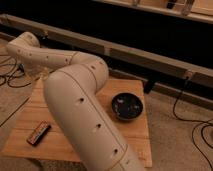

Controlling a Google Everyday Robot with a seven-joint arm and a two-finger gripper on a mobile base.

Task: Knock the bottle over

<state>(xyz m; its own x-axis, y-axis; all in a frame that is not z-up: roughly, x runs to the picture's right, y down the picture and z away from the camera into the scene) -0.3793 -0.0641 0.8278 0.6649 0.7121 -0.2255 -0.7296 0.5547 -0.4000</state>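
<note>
My white arm fills the middle of the camera view and reaches back to the left over the wooden table [135, 142]. Its far end bends down at the table's far left corner, where the gripper [34, 70] hangs, mostly hidden by the arm's own links. The bottle does not show; the arm covers the left middle of the table where it could stand. A small red-brown oblong object [38, 133] lies flat near the table's front left edge.
A black bowl [127, 106] sits on the right part of the table. A long dark rail [150, 52] runs along the wall behind. Cables lie on the floor to the left [10, 80] and right [200, 125] of the table.
</note>
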